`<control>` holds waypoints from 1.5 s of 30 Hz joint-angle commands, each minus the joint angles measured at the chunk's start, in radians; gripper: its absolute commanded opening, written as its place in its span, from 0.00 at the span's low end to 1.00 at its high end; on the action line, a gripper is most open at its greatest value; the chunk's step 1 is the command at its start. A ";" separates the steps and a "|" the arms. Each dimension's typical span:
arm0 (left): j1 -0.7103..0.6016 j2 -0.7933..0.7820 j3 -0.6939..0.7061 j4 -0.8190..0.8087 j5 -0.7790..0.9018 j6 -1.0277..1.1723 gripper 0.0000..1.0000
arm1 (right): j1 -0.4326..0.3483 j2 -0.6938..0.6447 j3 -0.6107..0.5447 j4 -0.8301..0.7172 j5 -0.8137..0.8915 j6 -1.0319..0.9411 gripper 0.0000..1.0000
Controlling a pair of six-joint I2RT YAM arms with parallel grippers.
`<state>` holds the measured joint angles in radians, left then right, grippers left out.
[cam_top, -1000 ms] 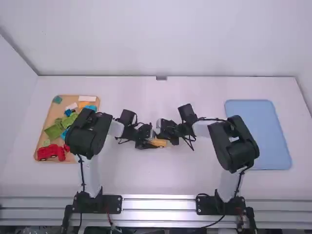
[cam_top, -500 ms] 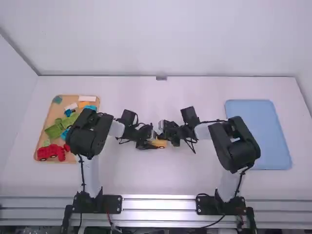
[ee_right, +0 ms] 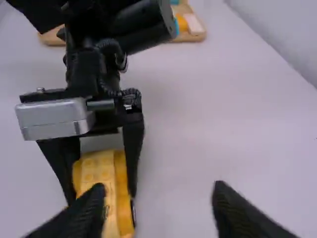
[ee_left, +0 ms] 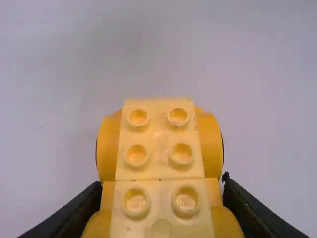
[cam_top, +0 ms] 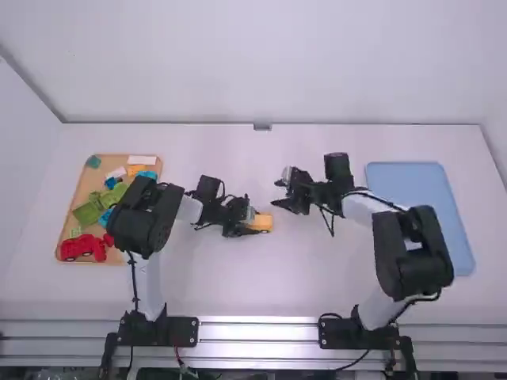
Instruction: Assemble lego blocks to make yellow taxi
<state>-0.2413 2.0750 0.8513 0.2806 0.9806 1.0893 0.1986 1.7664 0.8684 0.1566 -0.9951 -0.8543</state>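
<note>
My left gripper (cam_top: 252,225) is at the middle of the table, shut on the yellow car body (cam_top: 262,222). In the left wrist view the yellow car body (ee_left: 159,144) has wheels at its sides and studs on top, and my left gripper (ee_left: 161,208) holds it from both sides. My right gripper (cam_top: 279,195) stands a little right of and beyond the car. In the right wrist view my right gripper (ee_right: 158,206) is open with nothing between its fingers, and the yellow car body (ee_right: 101,181) sits between the other gripper's fingers.
At the left, a wooden tray (cam_top: 70,210) holds a red car (cam_top: 78,247), green pieces (cam_top: 89,212), and blue, orange and white blocks. A blue tray (cam_top: 424,214) lies at the right, partly behind the right arm.
My right gripper has moved away from the car to the right and up the picture, and it has opened. The left arm has stayed about where it was, with the car in its gripper.
</note>
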 commanded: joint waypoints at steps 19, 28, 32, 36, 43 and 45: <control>0.064 -0.138 0.027 -0.174 -0.029 -0.136 0.99 | 0.014 -0.009 0.008 0.056 -0.026 0.140 0.98; 0.203 -0.410 0.151 -0.531 -0.130 -0.251 0.99 | 0.090 -0.008 0.008 0.305 -0.026 0.365 0.98; 0.278 -0.480 0.173 -0.551 -0.210 -0.381 0.99 | 0.136 -0.008 0.013 0.372 -0.026 0.427 0.98; 0.373 -0.511 0.172 -0.483 -0.215 -0.582 0.99 | 0.180 -0.008 0.063 0.348 -0.030 0.458 0.98; 0.567 -0.514 0.172 -0.421 -0.214 -0.886 0.99 | 0.232 -0.008 0.160 0.270 -0.045 0.465 0.98; 0.650 -0.514 0.172 -0.428 -0.214 -0.975 0.99 | 0.254 -0.008 0.179 0.270 -0.045 0.455 0.98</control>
<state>0.3237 1.5837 1.0199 -0.1410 0.7616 0.3134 0.4301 1.7664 1.0080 0.4301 -1.0191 -0.4061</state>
